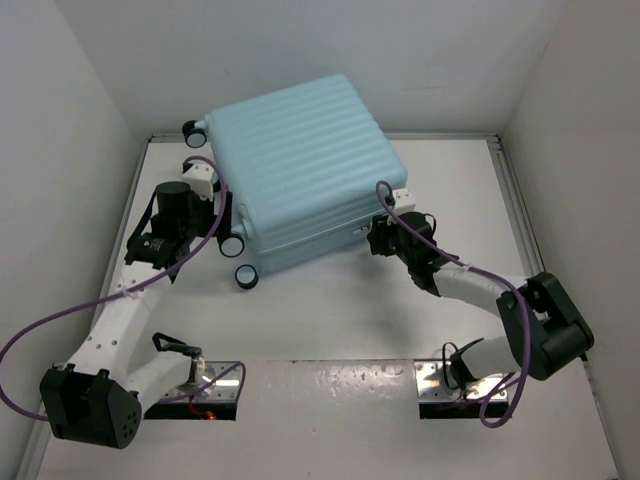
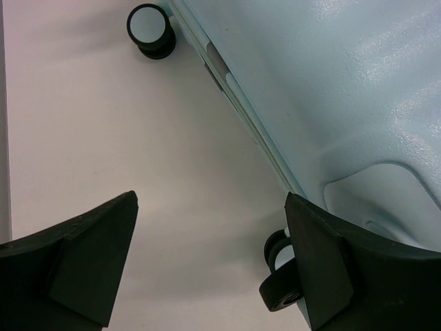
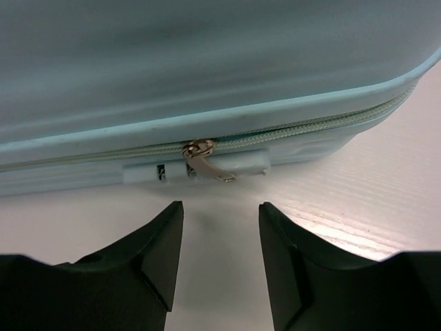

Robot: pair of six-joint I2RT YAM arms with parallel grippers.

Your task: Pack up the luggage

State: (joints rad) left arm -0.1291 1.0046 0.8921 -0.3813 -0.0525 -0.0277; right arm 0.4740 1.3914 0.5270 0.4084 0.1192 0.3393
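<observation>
The luggage point(image 1: 295, 170), a pale aqua ribbed hard-shell suitcase, lies closed and flat at the back of the table, black caster wheels point(image 1: 246, 277) on its left side. My left gripper point(image 1: 218, 205) is open and empty beside the wheel side; the left wrist view shows the shell point(image 2: 331, 103), one wheel far off point(image 2: 151, 31) and one by my right finger point(image 2: 282, 276). My right gripper point(image 1: 378, 238) is open and empty at the suitcase's near right side, just short of the metal zipper pull point(image 3: 204, 160) hanging from the partly open zipper.
White walls close in the table point(image 1: 330, 320) on the left, back and right. The two arm bases point(image 1: 200, 385) sit at the near edge. Purple cables point(image 1: 60, 320) loop off both arms.
</observation>
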